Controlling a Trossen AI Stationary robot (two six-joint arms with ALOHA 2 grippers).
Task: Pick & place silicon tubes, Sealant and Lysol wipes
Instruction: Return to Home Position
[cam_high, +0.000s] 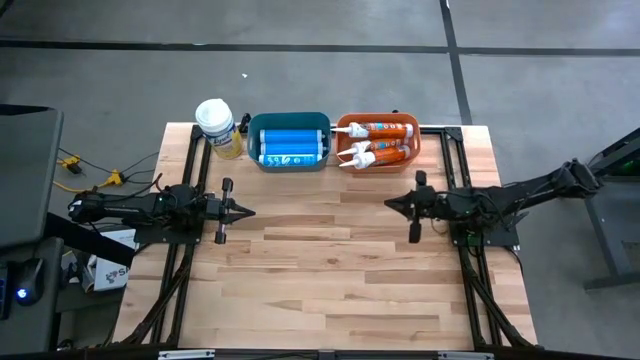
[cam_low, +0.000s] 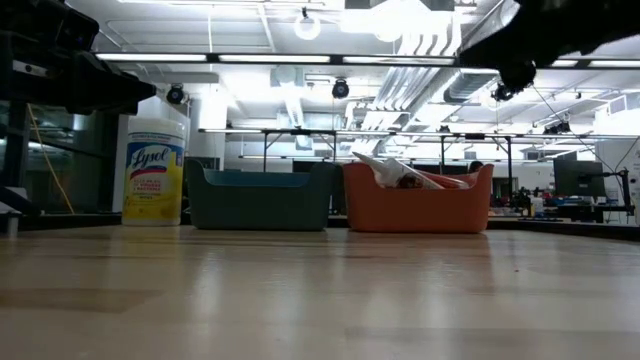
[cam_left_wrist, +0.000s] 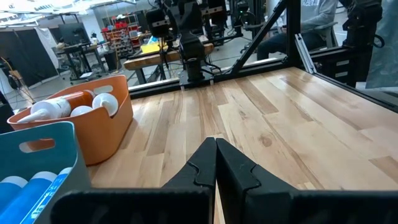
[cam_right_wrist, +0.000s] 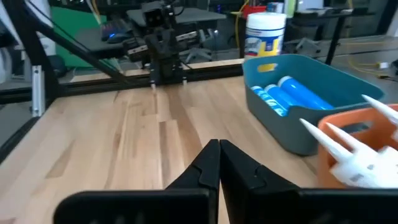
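High view, we see left hand (cam_high: 249, 211) and right hand (cam_high: 389, 204) pinched closed, holding nothing, well apart over the bench (cam_high: 330, 270), Lysol wipes (cam_high: 215, 122) upright just beside the teal bin (cam_high: 290, 167), far edge

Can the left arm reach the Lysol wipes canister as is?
Probably yes: the white-lidded yellow-labelled Lysol wipes canister stands upright beside the teal plastic bin, with nothing between it and the shut left tool.
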